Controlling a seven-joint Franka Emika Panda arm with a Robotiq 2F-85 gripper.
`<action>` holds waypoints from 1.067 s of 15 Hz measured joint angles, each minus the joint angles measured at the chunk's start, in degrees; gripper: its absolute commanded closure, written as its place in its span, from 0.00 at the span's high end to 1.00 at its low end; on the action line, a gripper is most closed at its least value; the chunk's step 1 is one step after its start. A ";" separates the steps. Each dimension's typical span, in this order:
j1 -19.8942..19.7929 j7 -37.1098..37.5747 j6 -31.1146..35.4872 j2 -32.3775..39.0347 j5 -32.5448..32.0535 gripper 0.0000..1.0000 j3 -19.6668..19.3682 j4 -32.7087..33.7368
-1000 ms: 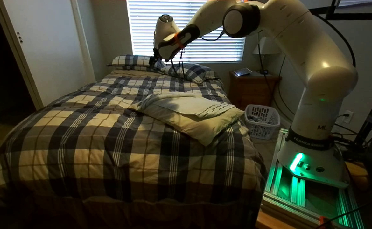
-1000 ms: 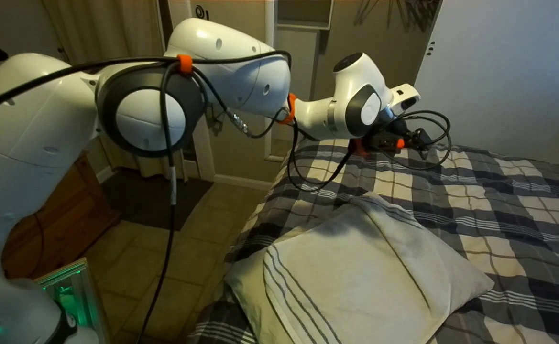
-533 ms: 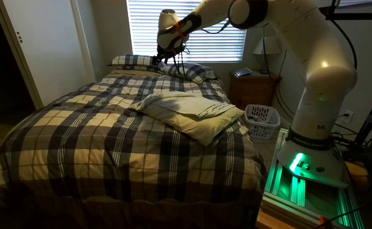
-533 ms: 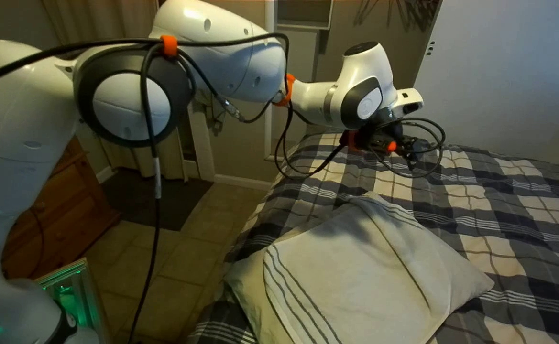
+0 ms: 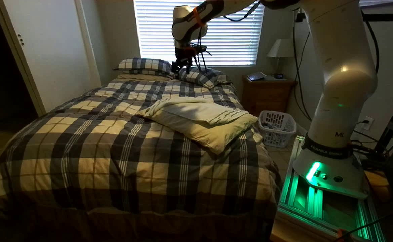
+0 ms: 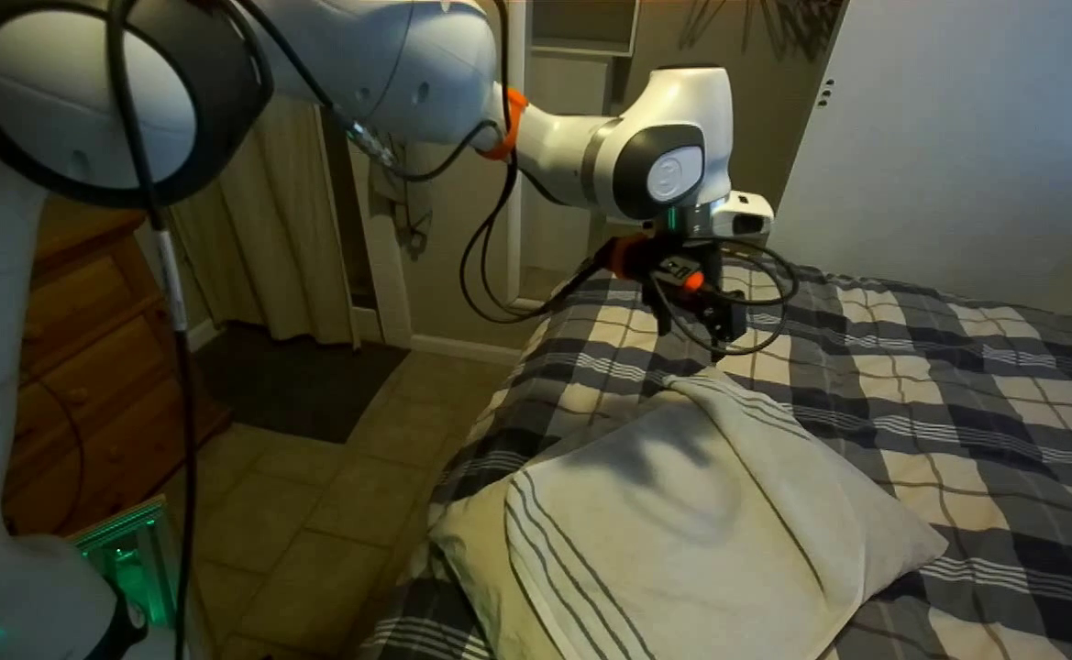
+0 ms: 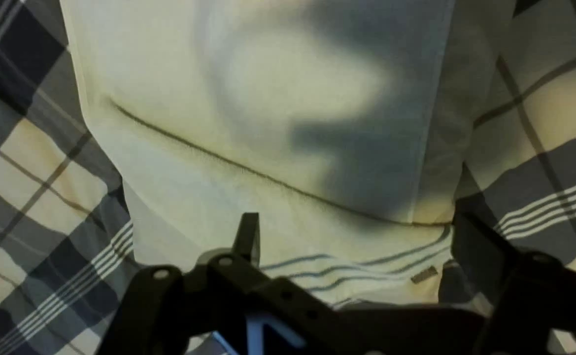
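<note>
Hovering over striped cloth on pillow, fingers spread; cables looping alongside; basket, nightstand beside bed.

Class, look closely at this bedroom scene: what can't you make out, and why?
Beige pillow: the part under the striped cloth is hidden in both exterior views.
Plaid pillows: where they meet is partly hidden by the end effector in an exterior view.
White basket: contents too small to identify in an exterior view.
Robot arm: partly cut off by the top edge in both exterior views.
</note>
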 measured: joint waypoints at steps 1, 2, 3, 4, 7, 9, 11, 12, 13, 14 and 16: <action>0.19 0.70 -1.21 -1.25 -0.03 1.00 -0.21 -2.02; 0.36 1.40 -2.18 -2.26 -0.06 1.00 -0.40 -3.88; 0.55 2.30 -2.92 -3.20 -0.16 1.00 -0.65 -5.79; 0.71 3.07 -3.30 -4.05 -0.27 1.00 -0.86 -7.62; 1.01 3.91 -3.08 -5.56 -0.48 1.00 -0.98 -11.49; 1.17 4.06 -2.96 -5.90 -0.50 1.00 -1.06 -12.10; 1.23 4.08 -2.93 -5.98 -0.49 1.00 -1.09 -12.19; 1.22 4.06 -3.07 -5.88 -0.33 1.00 -1.09 -12.20; 1.22 4.06 -3.67 -5.70 -0.28 1.00 -1.04 -12.25; 1.27 4.20 -4.65 -5.48 -0.27 1.00 -0.99 -12.42; 1.43 4.88 -6.53 -5.17 -0.11 1.00 -0.79 -13.11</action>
